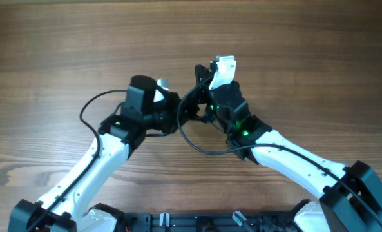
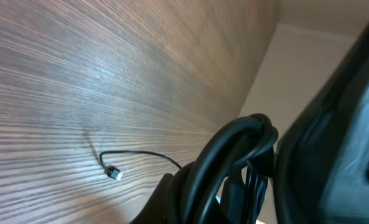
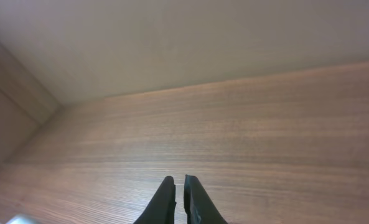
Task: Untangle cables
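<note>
While looking through the right wrist view, finds the right gripper (image 3: 178,190) pinched nearly together, only a thin slit between the fingertips (image 3: 167,194), gripping nothing, hanging above the wooden table (image 3: 265,124). Cannot tell the opening of the left gripper (image 1: 172,108): shows only blurred dark shapes and a thick arm cable (image 2: 234,155) low in its own view. Locates one thin cable (image 2: 140,152) hanging above the wood, small plug end (image 2: 114,174) leftmost, running right and vanishing behind those dark shapes.
</note>
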`<state>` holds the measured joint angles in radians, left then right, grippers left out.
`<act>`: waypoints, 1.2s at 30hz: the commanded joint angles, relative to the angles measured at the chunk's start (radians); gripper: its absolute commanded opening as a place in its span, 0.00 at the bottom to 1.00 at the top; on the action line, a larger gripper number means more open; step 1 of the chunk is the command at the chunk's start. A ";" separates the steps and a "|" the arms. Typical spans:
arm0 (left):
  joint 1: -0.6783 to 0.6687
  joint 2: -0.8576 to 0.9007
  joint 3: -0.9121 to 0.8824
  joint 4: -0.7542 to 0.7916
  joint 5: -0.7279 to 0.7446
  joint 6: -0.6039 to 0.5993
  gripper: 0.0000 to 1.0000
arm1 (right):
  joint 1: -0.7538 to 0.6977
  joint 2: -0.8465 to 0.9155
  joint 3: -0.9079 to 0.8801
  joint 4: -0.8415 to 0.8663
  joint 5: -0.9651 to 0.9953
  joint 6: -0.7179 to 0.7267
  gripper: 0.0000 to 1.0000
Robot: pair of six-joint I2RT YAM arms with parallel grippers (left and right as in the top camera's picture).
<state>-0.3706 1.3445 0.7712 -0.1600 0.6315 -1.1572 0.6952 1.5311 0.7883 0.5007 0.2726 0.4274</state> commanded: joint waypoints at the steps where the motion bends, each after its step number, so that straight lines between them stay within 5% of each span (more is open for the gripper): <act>1: 0.084 -0.003 0.000 -0.001 -0.012 0.001 0.04 | -0.001 -0.083 0.017 -0.001 0.001 -0.144 0.07; 9: 0.101 -0.002 0.000 -0.021 -0.042 0.001 0.06 | -0.001 -0.115 0.017 -0.005 -0.267 -0.393 0.05; 18: 0.100 -0.002 0.000 -0.146 -0.014 0.081 0.04 | -0.002 -0.115 0.017 0.010 -0.297 -0.753 0.05; 28: 0.098 -0.002 0.000 -0.269 0.027 0.523 0.04 | -0.010 -0.115 0.017 0.006 -0.294 -0.817 0.05; 32: 0.102 -0.002 0.001 -0.252 0.026 0.505 0.04 | -0.010 -0.115 0.017 -0.058 -0.329 -0.817 0.06; 36: 0.153 -0.002 0.002 -0.220 0.027 0.344 0.04 | -0.010 -0.115 0.017 -0.110 -0.524 -0.816 0.12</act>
<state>-0.2668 1.3334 0.7937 -0.3855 0.7197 -0.7235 0.7052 1.4578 0.7879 0.3882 -0.1432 -0.3614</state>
